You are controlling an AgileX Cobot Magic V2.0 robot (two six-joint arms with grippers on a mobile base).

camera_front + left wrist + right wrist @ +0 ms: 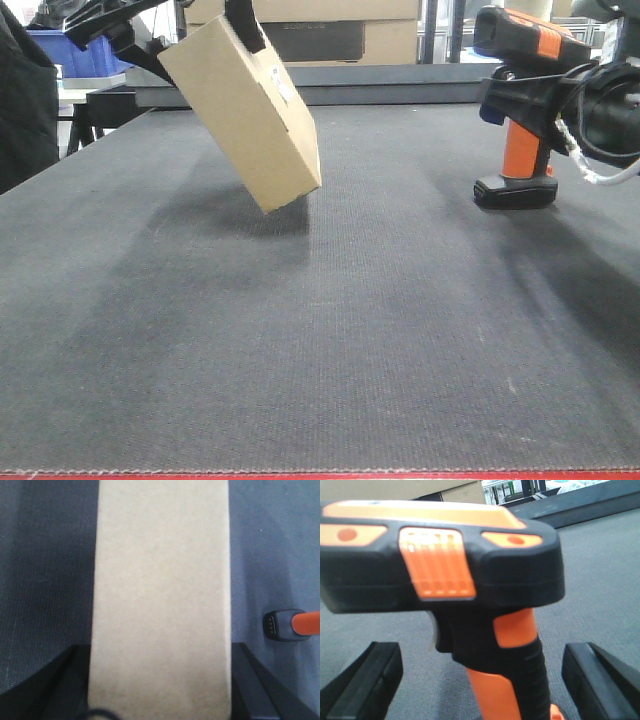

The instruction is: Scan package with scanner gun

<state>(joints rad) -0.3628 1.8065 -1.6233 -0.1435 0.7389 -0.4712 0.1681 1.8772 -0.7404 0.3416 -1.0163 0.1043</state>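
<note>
The package (pixel 245 115), a plain tan box with a small white label (pixel 283 86) on its right face, hangs tilted at the upper left, its lower corner just over the dark mat. My left gripper (pixel 205 38) is shut on its top end. In the left wrist view the package (pixel 160 595) fills the space between both black fingers (pixel 60 687). The scanner gun (pixel 520 150) stands upright on its flat base at the right. My right gripper (pixel 482 680) is open around the orange handle (pixel 507 690), with a gap to each finger (pixel 362 680).
Larger cardboard boxes with a dark panel (pixel 330 35) sit behind the table's far edge. A blue bin (pixel 85 50) stands at the back left, and dark cloth (pixel 25 100) fills the left edge. The scanner's base (pixel 285 625) shows right of the package.
</note>
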